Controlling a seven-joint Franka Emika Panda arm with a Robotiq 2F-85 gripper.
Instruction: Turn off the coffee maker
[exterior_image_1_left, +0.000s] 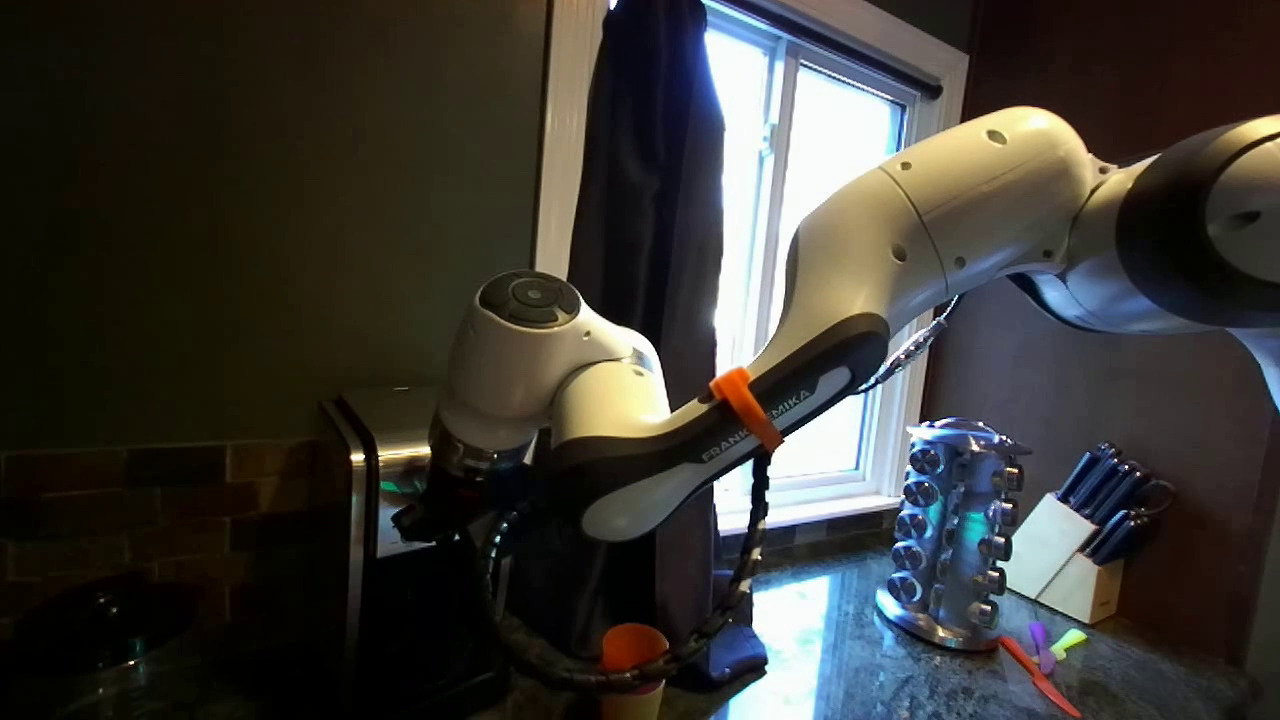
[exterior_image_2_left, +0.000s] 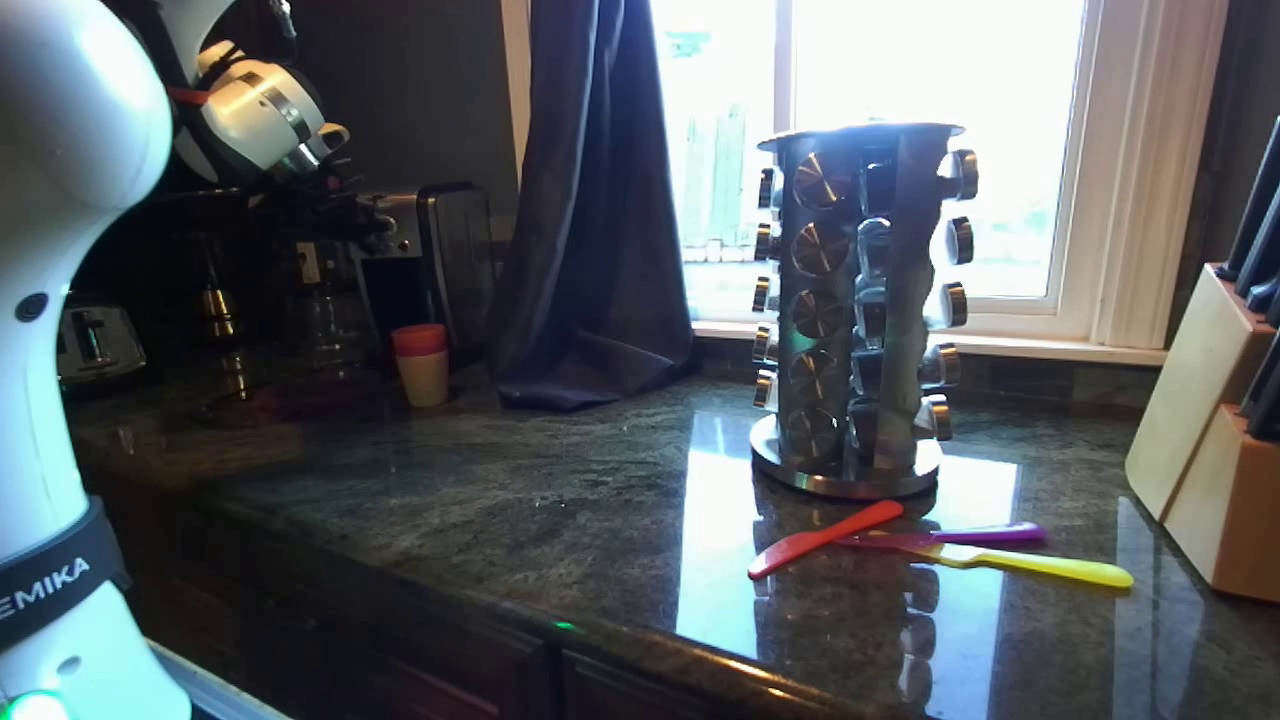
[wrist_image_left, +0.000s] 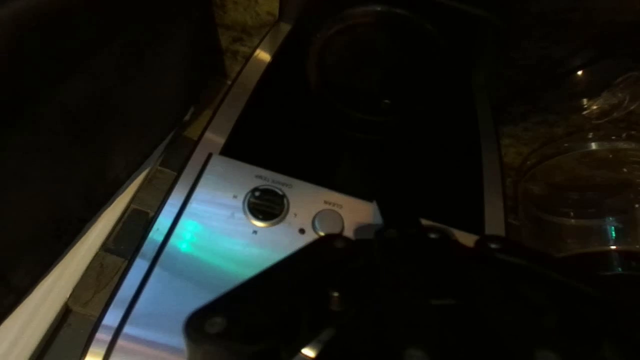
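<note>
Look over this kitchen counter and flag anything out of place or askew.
The red knife, purple knife and yellow knife look out of place, jumbled beside the spice rack though a knife block stands nearby. The curtain bunches onto the counter. No spill shows, though it's dark around the coffee maker.

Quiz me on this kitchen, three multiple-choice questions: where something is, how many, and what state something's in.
1. The round dial sits on the:
A) knife block; B) coffee maker; C) spice rack
2. How many bright knives lie loose on the counter?
A) three; B) two; C) five
3. How is the curtain?
A) rolled up; B) fully closed; C) drawn aside

1: B, the wrist view shows it on brushed steel beside the CLEAN button.
2: A, red, purple and yellow in an exterior view.
3: C, bare window shows beside it in both exterior views.
</note>
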